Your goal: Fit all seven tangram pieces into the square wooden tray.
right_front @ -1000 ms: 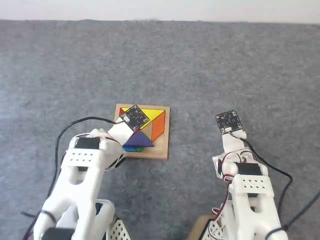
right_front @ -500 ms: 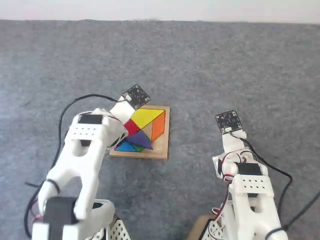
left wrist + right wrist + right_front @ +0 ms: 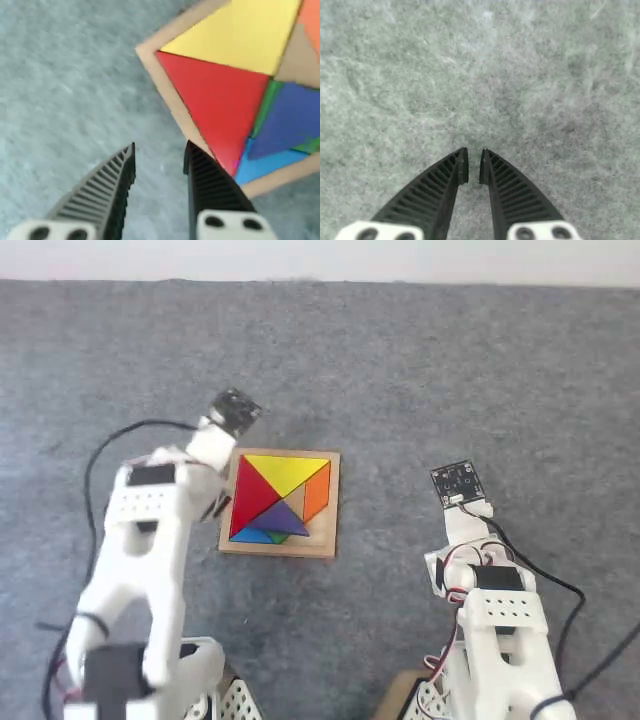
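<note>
A grey felt mat [image 3: 450, 360] covers the table under both grippers. The left arm [image 3: 140, 540] stands tall, and the right arm [image 3: 500, 620] sits lower.

The square wooden tray [image 3: 285, 548] lies flat. Its corner is just ahead of the left gripper [image 3: 160, 147], and one fingertip is seen against its near rim. The tray is well off to the side of the right gripper [image 3: 473, 152].

Inside the tray, the orange piece is farthest from the left jaws and the red triangle [image 3: 250, 502] is nearest them. The purple triangle [image 3: 280, 520] and the orange piece [image 3: 317, 495] lie beyond the red one. A light blue triangle [image 3: 250, 536] and a green sliver [image 3: 275, 537] lie along the near edge. A bare wood patch [image 3: 295, 502] shows between the yellow, orange and purple pieces.

The left jaws are spread and hold nothing, poised over the mat. The right jaws are drawn almost together, with only a slit between the tips, and they hold nothing above the felt.
</note>
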